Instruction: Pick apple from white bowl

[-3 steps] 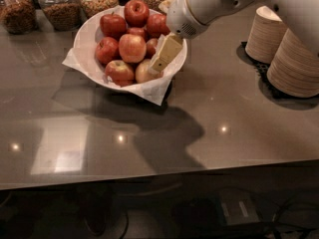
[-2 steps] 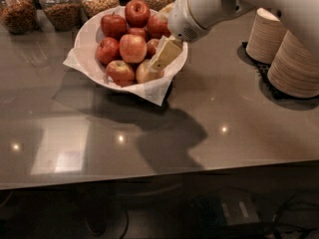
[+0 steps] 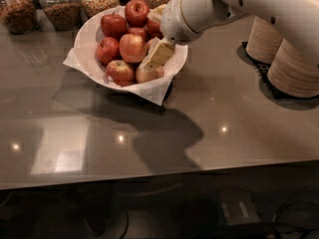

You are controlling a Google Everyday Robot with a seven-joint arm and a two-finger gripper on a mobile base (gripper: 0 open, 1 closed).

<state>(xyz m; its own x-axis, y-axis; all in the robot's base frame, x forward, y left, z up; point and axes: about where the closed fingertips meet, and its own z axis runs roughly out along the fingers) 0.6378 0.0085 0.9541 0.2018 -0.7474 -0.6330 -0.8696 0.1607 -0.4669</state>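
The white bowl [image 3: 88, 34], lined with a white napkin whose corners stick out, stands at the back left of the grey counter and holds several red apples [image 3: 132, 47]. My gripper [image 3: 157, 55] reaches down from the right into the right side of the bowl. It lies against a paler apple [image 3: 149, 74] at the bowl's front right rim. The white arm [image 3: 239, 4] comes in from the upper right and hides the apples behind it.
Several glass jars of nuts and grains [image 3: 64, 6] stand behind the bowl along the back edge. Stacks of beige paper bowls [image 3: 294, 68] sit on a dark mat at the right. The counter's front edge [image 3: 149, 176] runs across the lower part of the view.
The gripper has shifted slightly left and lower within the bowl, staying against the paler apple. The bowl and apples have not visibly moved.
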